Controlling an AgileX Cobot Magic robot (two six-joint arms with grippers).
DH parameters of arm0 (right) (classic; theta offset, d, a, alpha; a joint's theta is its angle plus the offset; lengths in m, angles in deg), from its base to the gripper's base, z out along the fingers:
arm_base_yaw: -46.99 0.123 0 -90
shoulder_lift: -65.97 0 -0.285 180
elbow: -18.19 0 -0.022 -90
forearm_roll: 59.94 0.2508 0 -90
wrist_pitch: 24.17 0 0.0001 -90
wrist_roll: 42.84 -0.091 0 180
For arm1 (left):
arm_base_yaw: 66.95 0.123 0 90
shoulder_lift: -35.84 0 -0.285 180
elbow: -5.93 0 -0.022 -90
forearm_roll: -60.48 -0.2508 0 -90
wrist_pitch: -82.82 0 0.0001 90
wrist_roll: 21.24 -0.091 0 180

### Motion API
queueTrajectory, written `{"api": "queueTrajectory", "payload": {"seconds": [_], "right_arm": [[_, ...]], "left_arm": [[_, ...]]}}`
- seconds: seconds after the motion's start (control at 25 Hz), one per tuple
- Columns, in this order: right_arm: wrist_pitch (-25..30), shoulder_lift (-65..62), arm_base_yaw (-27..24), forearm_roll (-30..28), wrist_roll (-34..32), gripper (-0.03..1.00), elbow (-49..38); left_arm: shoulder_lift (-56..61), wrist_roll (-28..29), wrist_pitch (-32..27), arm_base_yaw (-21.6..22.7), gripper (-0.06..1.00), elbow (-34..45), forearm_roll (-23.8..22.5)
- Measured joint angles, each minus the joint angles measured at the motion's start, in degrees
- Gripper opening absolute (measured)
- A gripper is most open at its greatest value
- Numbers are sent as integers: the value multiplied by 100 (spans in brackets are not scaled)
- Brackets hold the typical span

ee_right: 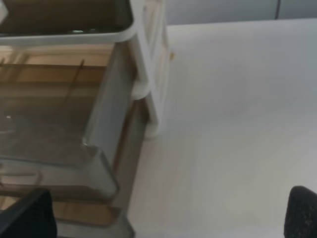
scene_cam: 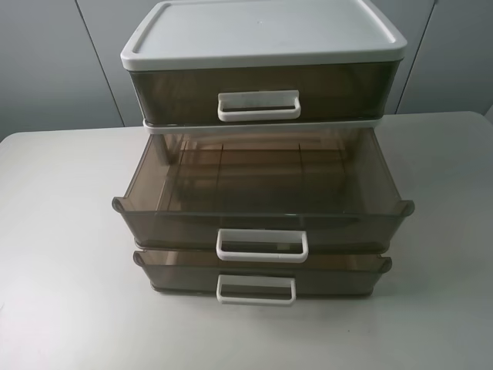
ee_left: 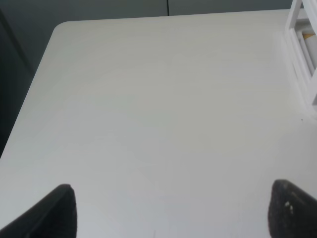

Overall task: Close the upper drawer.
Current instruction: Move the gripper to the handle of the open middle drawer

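Cabinet (scene_cam: 262,35) sits mid-table (scene_cam: 54,254). Top drawer (scene_cam: 259,81) flush in. Middle drawer (scene_cam: 262,223) pulled far out. Bottom drawer (scene_cam: 262,271) slightly out. Left pincer (ee_left: 173,210) released, over bare table left of cabinet. Right pincer (ee_right: 163,213) released, near the middle drawer's right front corner.

Soft even light, blurry wrist views

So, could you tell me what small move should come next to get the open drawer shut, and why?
Probably bring the right hand round to the front of the middle drawer, by its handle, ready to push. That drawer stands far out; the right hand is open beside its corner, the left hand over bare table.
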Motion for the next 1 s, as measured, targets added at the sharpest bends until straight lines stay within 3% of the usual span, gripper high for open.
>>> {"api": "queueTrajectory", "payload": {"seconds": [0.24, 0.44, 0.6, 0.88, 1.0], "right_arm": [[-77, 1704, 0, 164, 17, 70, 1228], [-79, 2863, 257, 615, 1005, 70, 2078], [-55, 3622, 1395, 460, 1472, 70, 2481], [-1, 4994, 3848, -169, 1563, 70, 2990], [21, 5569, 4520, -246, 1697, 70, 3110]], "left_arm": [[0, 0, 0, 0, 74, 0, 0], [0, 0, 0, 0, 74, 0, 0], [0, 0, 0, 0, 74, 0, 0], [0, 0, 0, 0, 74, 0, 0], [0, 0, 0, 0, 74, 0, 0]]}}
